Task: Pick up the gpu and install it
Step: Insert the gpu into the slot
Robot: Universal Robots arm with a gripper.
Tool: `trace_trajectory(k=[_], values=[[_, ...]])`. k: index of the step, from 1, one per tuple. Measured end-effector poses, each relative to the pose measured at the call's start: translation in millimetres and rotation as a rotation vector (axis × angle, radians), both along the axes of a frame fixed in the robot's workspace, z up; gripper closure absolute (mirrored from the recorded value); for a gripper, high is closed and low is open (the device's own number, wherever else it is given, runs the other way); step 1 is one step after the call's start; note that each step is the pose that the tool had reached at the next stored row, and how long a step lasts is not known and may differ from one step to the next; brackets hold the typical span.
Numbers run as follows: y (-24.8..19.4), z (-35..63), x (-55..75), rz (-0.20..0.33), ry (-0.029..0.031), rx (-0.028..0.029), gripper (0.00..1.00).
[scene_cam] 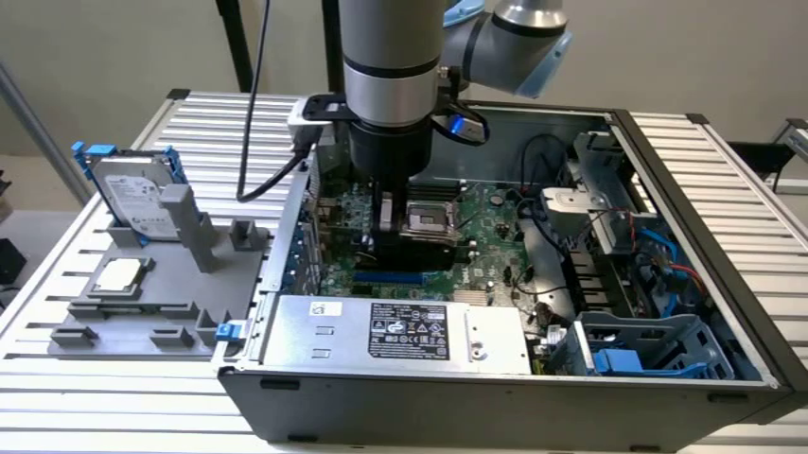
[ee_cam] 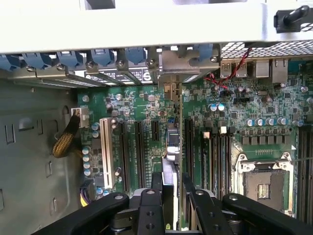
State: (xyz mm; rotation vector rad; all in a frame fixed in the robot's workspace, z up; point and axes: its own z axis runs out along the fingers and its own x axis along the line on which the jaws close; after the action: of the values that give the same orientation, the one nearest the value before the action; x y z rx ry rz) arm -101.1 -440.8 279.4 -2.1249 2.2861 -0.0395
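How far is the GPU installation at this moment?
Done: the gpu is picked up; the gripper holds it edge-on inside the computer case. In hand: it stands along the motherboard slots. Left: it is not yet released, and whether it is seated cannot be told.

Inside the case [scene_cam: 505, 402], the power supply [scene_cam: 392, 331] walls off one long edge. The blue drive cage [scene_cam: 657, 345] fills the corner beside it, with loose cables [scene_cam: 606, 251] behind. The gpu [ee_cam: 171, 147] stands upright in the gripper [ee_cam: 172, 180] — empty black slots [ee_cam: 138, 147] flank it on both sides. The grey case panel [ee_cam: 29, 161] beside the motherboard [ee_cam: 146, 98] lies open, apart from a braided yellow cable [ee_cam: 66, 139] at its edge.
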Motion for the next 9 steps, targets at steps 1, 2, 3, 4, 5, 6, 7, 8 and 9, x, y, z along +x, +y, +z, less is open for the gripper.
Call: trace_trajectory(k=[1,2,3,4,5,6,7,8,9], values=[[-0.1,-0.5,0.0,0.001,0.0,0.0007,0.73],[-0.2,-0.9,-0.1,0.001,0.0,0.0014,0.73],[-0.4,-1.3,-0.1,0.001,0.0,0.0019,0.73],[-0.6,-1.7,-0.2,0.002,-0.0001,0.0026,0.73],[-0.9,-1.9,-0.3,0.002,-0.0001,0.0031,0.73],[-1.3,-2.1,-0.5,0.002,0.0,0.0035,0.73],[-1.8,-2.3,-0.6,0.003,0.0,0.0043,0.73],[-2.3,-2.5,-0.7,0.004,0.0,0.0052,0.73],[-2.7,-2.7,-0.7,0.004,0.0,0.0062,0.73]])
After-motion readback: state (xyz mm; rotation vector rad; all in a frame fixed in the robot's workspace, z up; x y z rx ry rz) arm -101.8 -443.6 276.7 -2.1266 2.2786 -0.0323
